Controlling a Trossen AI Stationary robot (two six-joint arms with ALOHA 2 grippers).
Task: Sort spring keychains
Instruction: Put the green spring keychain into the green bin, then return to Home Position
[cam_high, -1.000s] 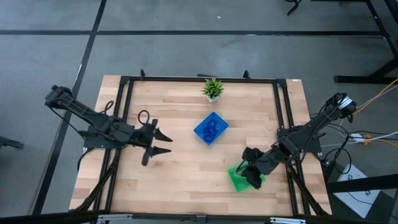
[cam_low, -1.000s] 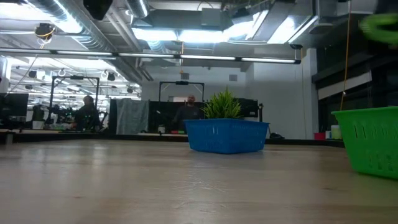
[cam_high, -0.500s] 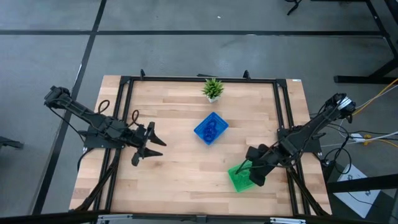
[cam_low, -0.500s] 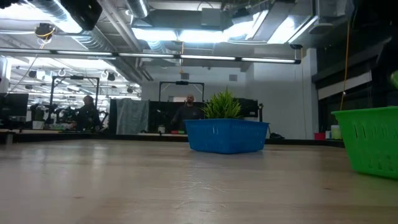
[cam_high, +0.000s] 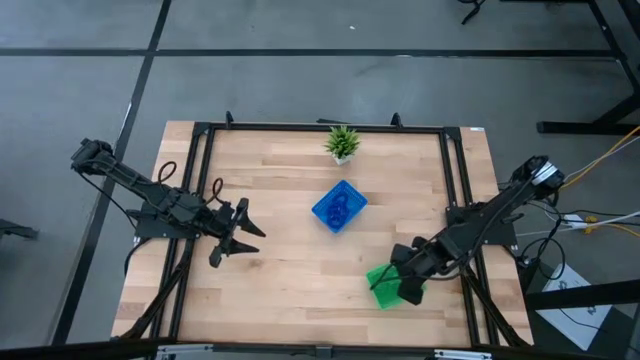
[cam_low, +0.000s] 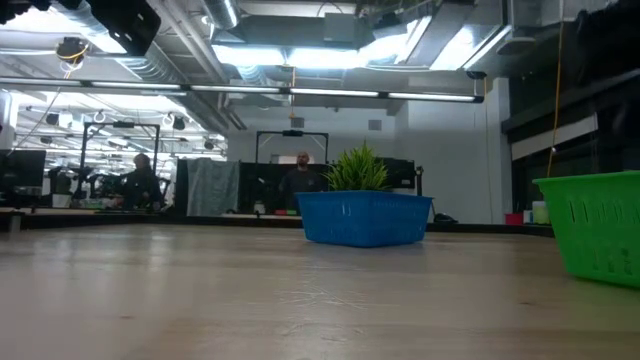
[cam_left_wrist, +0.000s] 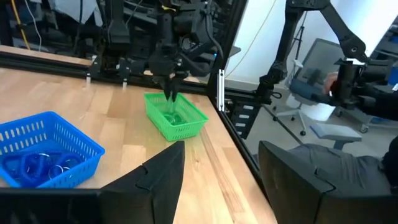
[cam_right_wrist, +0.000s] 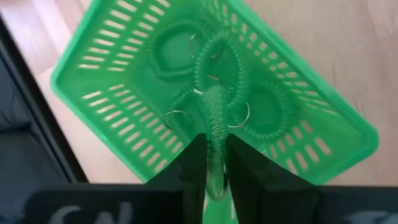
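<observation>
My right gripper (cam_right_wrist: 214, 177) hovers over the green tray (cam_high: 383, 288), shut on a light green spring keychain (cam_right_wrist: 214, 127). Several more green keychains (cam_right_wrist: 264, 112) lie on the tray's floor. The left wrist view shows that gripper (cam_left_wrist: 170, 93) pointing down into the green tray (cam_left_wrist: 176, 116). The blue tray (cam_high: 339, 207) sits mid-table with blue keychains (cam_left_wrist: 34, 165) inside. My left gripper (cam_high: 248, 240) is open and stays over the table's left part, away from both trays. My right gripper pinches the green keychain's coil (cam_right_wrist: 215, 155) between its two fingers (cam_right_wrist: 194, 168), coming from above and pointing down. The coil runs out past the fingertips and hangs toward the tray floor. Whether its lower end (cam_right_wrist: 214, 99) touches the keychains below, I cannot tell.
A small potted plant (cam_high: 342, 142) stands near the table's far edge, behind the blue tray (cam_low: 362, 218). The green tray (cam_low: 592, 232) stands near the table's right near corner. Bare wood lies between the left gripper and the trays. People sit in the room beyond the table.
My right gripper has carried the green keychain down over the green tray; in the low view the keychain dropped and left the picture. My left gripper drew back toward the table's left edge, then held still.
</observation>
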